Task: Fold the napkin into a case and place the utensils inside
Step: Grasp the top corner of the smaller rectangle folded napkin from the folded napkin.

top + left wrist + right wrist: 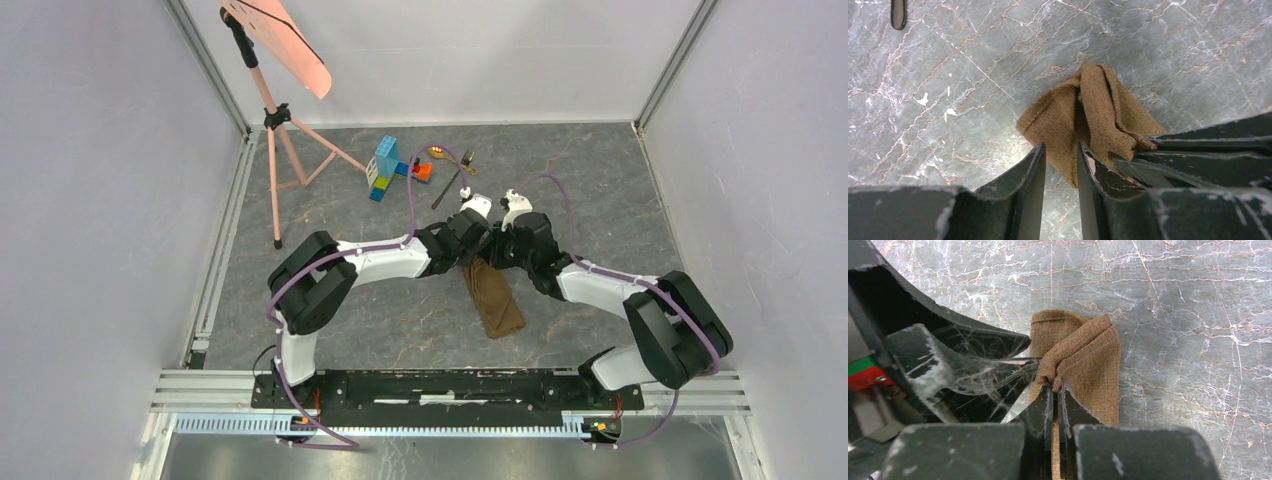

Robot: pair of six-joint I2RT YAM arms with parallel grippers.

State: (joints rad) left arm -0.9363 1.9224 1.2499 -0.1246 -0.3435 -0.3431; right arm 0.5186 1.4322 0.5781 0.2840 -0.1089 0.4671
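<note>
**Two grippers meet at the folded napkin**

Both arms converge mid-table on the far end of the brown napkin (497, 300), a narrow folded strip running toward the near edge. The right gripper (1054, 387) is clenched on a raised pleat of the cloth. The left gripper (1060, 150) shows a slim gap between its fingers at the napkin's edge; I cannot tell whether it grips. The dark fork (455, 178) and gold spoon (440, 153) lie farther back, beside the toy blocks (385, 165).
</note>
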